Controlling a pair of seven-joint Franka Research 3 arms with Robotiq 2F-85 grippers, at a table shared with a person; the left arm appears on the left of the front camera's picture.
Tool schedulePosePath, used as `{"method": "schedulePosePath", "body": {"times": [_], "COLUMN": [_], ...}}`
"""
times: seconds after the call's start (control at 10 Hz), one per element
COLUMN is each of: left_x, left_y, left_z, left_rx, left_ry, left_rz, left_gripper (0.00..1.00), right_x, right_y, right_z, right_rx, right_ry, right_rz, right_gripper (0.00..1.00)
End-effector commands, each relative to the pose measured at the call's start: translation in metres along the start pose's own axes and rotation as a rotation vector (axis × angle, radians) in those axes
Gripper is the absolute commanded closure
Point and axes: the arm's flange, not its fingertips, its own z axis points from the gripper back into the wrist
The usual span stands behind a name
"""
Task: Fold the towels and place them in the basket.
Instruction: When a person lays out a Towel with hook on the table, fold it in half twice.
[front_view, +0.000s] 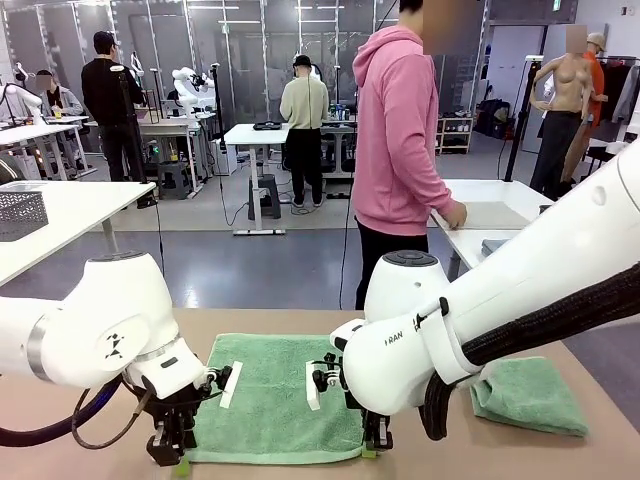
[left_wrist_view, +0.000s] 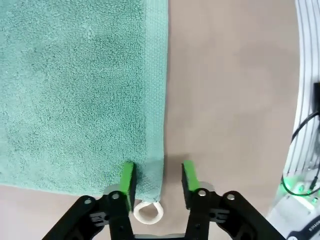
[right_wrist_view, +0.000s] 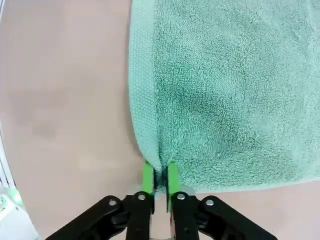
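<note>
Left gripper (front_view: 180, 458): down at the table (front_view: 600, 460), on the near-left corner of the flat towel (front_view: 280, 395). In its wrist view the jaws stand spread and straddle that corner. One green pad (left_wrist_view: 128, 176) touches the terry; the other pad (left_wrist_view: 188, 175) stands just off the hem, with bare tabletop in between. The white cord loop (left_wrist_view: 147, 212) lies between the finger bases, just behind the pads. The rest of the towel runs ahead of the fingers and off to one side.

Right gripper (front_view: 372, 445): at the near-right corner of the same towel. Its wrist view shows the pads pressed together on the hem, the cloth puckered into a small ridge between them. The towel spreads forward and to one side of the fingertips.

Folded towel (front_view: 530, 395): on the table beyond the right arm, well apart from both grippers.

Person (front_view: 400, 140) in a pink hoodie stands beyond the far table edge.
</note>
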Motion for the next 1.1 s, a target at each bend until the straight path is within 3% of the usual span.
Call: {"method": "schedulePosePath", "body": {"times": [0.0, 0.1, 0.7, 1.0], "left_x": [-0.002, -0.001, 0.002, -0.002], "left_y": [0.003, 0.006, 0.013, 0.003], "left_z": [-0.005, -0.005, -0.002, 0.022], "left_rx": [-0.015, -0.017, -0.005, 0.018], "left_ry": [-0.030, -0.030, -0.053, -0.069], "left_rz": [-0.019, -0.020, -0.020, -0.010], "left_gripper": [0.92, 1.00, 1.00, 1.00], "right_x": [-0.001, -0.003, -0.003, 0.002], "right_y": [0.003, 0.002, 0.001, 0.010], "right_z": [-0.006, -0.005, 0.011, 0.039], "right_rx": [0.032, 0.031, 0.018, -0.001], "right_ry": [0.009, 0.008, 0.011, -0.040], "right_rz": [0.001, -0.003, 0.004, -0.006], "right_gripper": [1.00, 1.00, 1.00, 1.00]}}
